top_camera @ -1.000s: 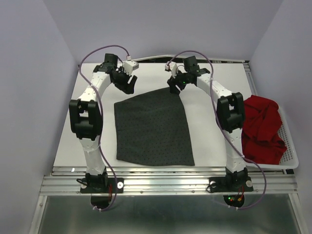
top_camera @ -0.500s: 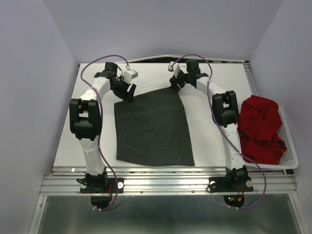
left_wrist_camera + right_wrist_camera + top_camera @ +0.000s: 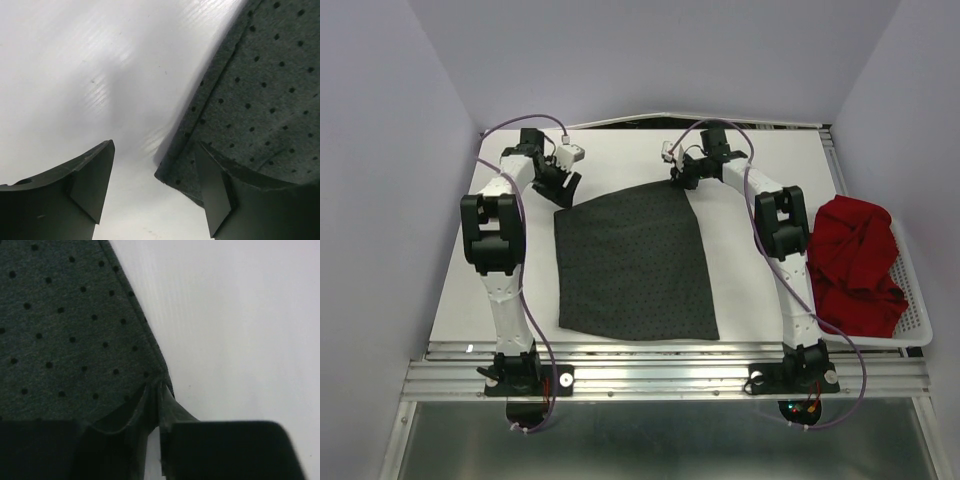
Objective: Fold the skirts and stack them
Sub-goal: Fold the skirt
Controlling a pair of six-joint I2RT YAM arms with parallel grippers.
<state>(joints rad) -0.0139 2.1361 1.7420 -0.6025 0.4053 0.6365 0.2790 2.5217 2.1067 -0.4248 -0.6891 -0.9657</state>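
The dark grey dotted skirt (image 3: pixel 635 260) lies spread flat in the middle of the table. Its far right corner is pinched between the jaws of my right gripper (image 3: pixel 681 179); the right wrist view shows the cloth (image 3: pixel 65 330) bunched up where the gripper (image 3: pixel 157 440) is shut on it. At the far left corner, my left gripper (image 3: pixel 560 183) stands open. In the left wrist view that corner of the skirt (image 3: pixel 260 75) reaches between the fingers of the gripper (image 3: pixel 155 187), and the right finger (image 3: pixel 215 195) lies over the cloth. The red skirt (image 3: pixel 855 265) sits crumpled in the basket.
A white mesh basket (image 3: pixel 918 322) stands at the table's right edge, holding the red cloth. White table surface (image 3: pixel 460 290) shows left of the grey skirt and beyond its far edge. Grey walls close in on both sides and at the back.
Both grippers have come down to the grey skirt's far corners. The right gripper has shut on the far right corner. The left arm has swung further left.
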